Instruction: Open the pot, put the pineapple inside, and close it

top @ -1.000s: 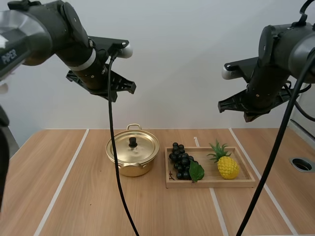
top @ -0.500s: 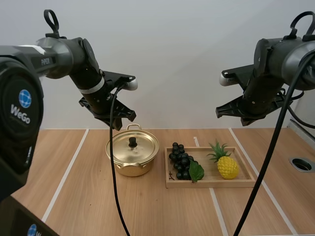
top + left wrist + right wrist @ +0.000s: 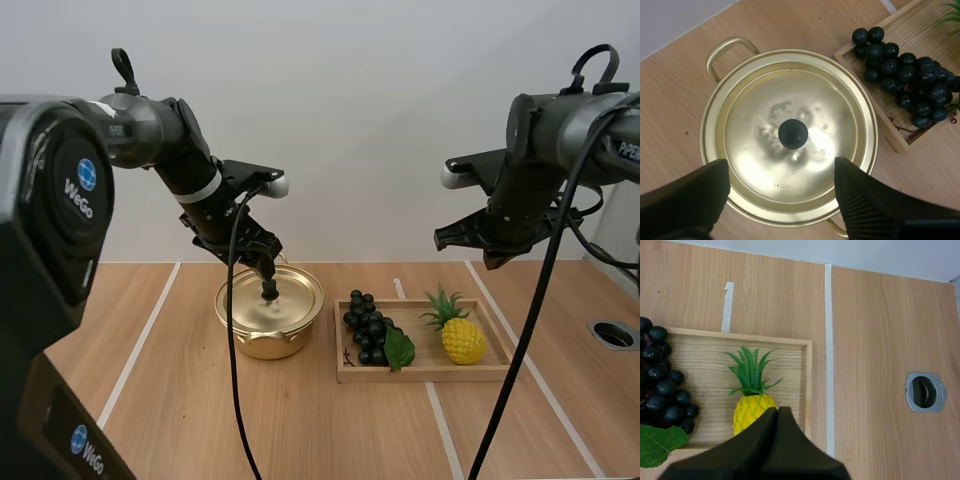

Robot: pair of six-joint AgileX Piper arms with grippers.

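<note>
A gold pot [image 3: 270, 312] stands on the table with its lid [image 3: 790, 135] on, black knob [image 3: 793, 134] in the middle. My left gripper [image 3: 264, 266] hangs just above the knob, open; in the left wrist view its fingers [image 3: 695, 192] stand wide apart over the lid and hold nothing. The yellow pineapple [image 3: 462, 338] with green leaves lies at the right end of the wooden tray [image 3: 430, 372]. My right gripper [image 3: 445, 240] is high above the tray, shut on nothing; its joined tips [image 3: 777, 411] sit over the pineapple [image 3: 752, 410].
A bunch of dark grapes [image 3: 368, 328] with a green leaf fills the tray's left end, close to the pot. A round metal-rimmed hole [image 3: 613, 334] is set in the table at the far right. White tape lines run across the wood.
My left arm has come down and to the right, from high above the table to just over the pot's knob, and its jaws have opened. The right arm shifted slightly left.
</note>
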